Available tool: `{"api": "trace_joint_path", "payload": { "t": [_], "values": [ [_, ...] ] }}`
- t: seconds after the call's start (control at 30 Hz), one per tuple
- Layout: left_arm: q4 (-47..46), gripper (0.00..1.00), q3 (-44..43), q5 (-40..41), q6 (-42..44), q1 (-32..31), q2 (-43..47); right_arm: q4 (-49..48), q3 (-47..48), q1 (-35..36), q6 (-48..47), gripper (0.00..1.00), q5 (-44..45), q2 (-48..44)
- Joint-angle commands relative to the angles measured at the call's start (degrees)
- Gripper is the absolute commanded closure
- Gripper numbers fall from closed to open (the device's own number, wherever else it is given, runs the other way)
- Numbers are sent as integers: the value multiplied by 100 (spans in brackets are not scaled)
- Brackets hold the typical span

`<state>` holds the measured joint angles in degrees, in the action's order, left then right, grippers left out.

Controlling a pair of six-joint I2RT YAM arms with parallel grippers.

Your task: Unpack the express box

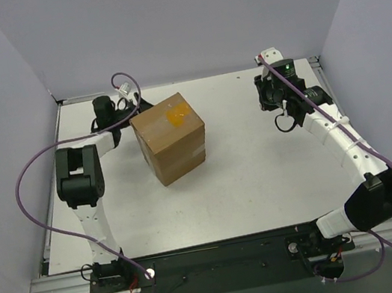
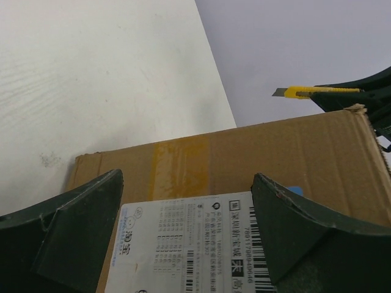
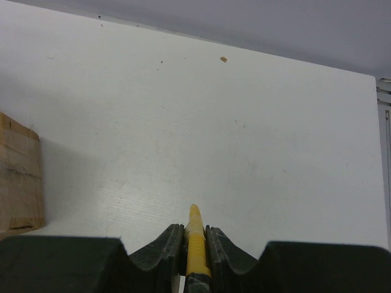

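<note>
The express box (image 1: 170, 137), a brown taped carton, stands closed left of the table's middle. My left gripper (image 1: 135, 113) is at its far left side, open. In the left wrist view the wide-apart fingers (image 2: 73, 232) frame the box's side (image 2: 244, 159) with the white printed label (image 2: 189, 244), without touching it. My right gripper (image 1: 267, 97) is raised at the back right, well apart from the box, shut on a yellow utility knife (image 3: 195, 244). The knife (image 2: 314, 91), its blade out, shows beyond the box in the left wrist view. A box corner (image 3: 18, 177) shows at the left of the right wrist view.
The white table (image 1: 261, 173) is walled by grey panels on the left, back and right. A metal rail (image 1: 216, 260) with both arm bases runs along the near edge. A small crumb (image 3: 223, 59) lies near the back wall.
</note>
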<state>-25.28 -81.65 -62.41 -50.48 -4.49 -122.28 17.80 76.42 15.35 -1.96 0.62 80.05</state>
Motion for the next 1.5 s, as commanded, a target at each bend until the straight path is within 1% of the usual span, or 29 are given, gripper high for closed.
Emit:
{"api": "trace_joint_path", "payload": {
  "t": [0.0, 0.17, 0.23, 0.27, 0.37, 0.5, 0.53, 0.57, 0.6, 0.63, 0.67, 0.7, 0.77, 0.87, 0.9, 1.03, 1.07, 1.1, 1.13, 1.17, 1.2, 1.23, 1.33, 1.47],
  "values": [
    [-126, 5, 482, 123, -15, -60, 432, -84, 268, -33, -164, 100, 96, 37],
    [155, 4, 1351, 440, 266, -271, 1012, -163, 329, -33, -226, 100, 17, 46],
    [355, 5, 1528, 519, 336, -245, 1153, -163, 399, -33, -235, 100, -1, 72],
    [496, 5, 1572, 537, 520, -219, 1267, -163, 417, -33, -235, 100, -9, 89],
    [884, 5, 1739, 625, 863, 9, 1443, -163, 496, 2, -226, 100, -18, 133],
    [1217, 6, 1749, 713, 1215, 632, 1601, -84, 698, 178, -436, 100, -18, 169],
    [1218, 6, 1696, 669, 1198, 956, 1689, -58, 881, 309, -533, 100, -175, 169],
    [1175, 7, 1635, 599, 1129, 1116, 1742, -23, 996, 423, -656, 100, -229, 143],
    [974, 6, 1478, 503, 1041, 1248, 1786, 47, 1102, 555, -1005, 100, -342, 116],
    [850, 6, 1389, 389, 831, 1493, 1900, 74, 1199, 696, -1191, 100, -344, 99],
    [745, 6, 1293, 249, 751, 1591, 1962, 74, 1365, 1080, -1315, 100, -326, 64],
    [578, 6, 1205, 160, 689, 1661, 2014, 74, 1445, 1223, -1394, 100, -265, 63],
    [463, 7, 950, -85, 609, 1732, 2199, 74, 1716, 1687, -1387, 100, -80, 89],
    [672, 7, 817, -245, 776, 1741, 2462, 127, 2015, 2145, -1290, 100, 131, 177],
    [882, 8, 869, -210, 829, 1750, 2559, 231, 2086, 2208, -1264, 100, 131, 212],
    [876, 9, 1554, 141, 1275, 1750, 3313, 417, 2298, 2472, -1070, 100, 184, 353],
    [762, 9, 1921, 159, 1260, 1733, 3403, 417, 2298, 2516, -1070, 100, 219, 362],
    [265, 9, 2098, 116, 1155, 1698, 3465, 417, 2289, 2586, -1070, 100, 236, 362],
    [-192, 9, 2326, -76, 624, 1680, 3526, 426, 2281, 2621, -1070, 100, 254, 371],
    [-745, 9, 2529, -182, 270, 1671, 3553, 435, 2281, 2622, -1079, 100, 245, 371],
    [-1934, 9, 2931, -244, -99, 1636, 3562, 452, 2281, 2630, -1079, 100, 254, 362],
    [-2485, 9, 3074, -332, -677, 1627, 3553, 478, 2272, 2639, -1079, 100, 254, 353],
    [-2824, 8, 3304, -298, -630, 1426, 3675, 531, 2246, 2657, -1070, 100, 263, 318],
    [-2912, 8, 3524, -219, -559, 1065, 3887, 575, 2245, 2709, -1035, 100, 193, 274]
  ]
}}
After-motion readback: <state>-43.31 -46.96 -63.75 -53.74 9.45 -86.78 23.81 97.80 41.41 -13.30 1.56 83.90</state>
